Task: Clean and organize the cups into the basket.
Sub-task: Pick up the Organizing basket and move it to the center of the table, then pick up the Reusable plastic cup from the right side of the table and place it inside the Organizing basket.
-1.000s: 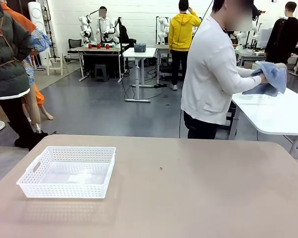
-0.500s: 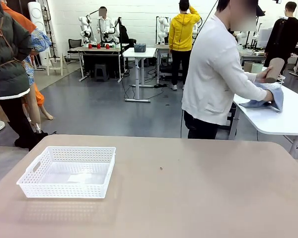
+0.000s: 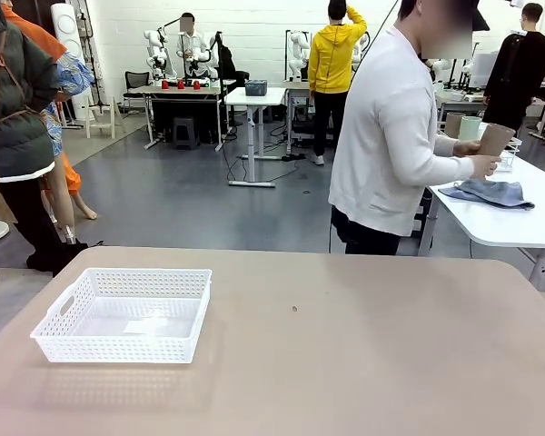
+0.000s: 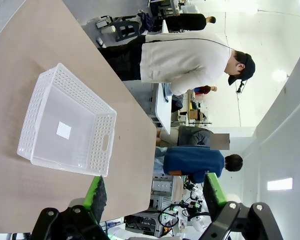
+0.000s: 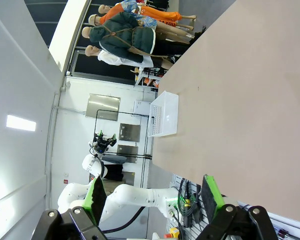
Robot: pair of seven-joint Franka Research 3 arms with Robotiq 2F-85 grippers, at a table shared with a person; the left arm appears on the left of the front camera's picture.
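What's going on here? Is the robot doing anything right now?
A person in a white top stands at a white side table, holding a tan cup; a blue cloth lies on that table. A second tan cup and a mint cup stand farther back there. On the robot's tan table, the white basket holds no cups. The left claw and right claw are open, holding nothing.
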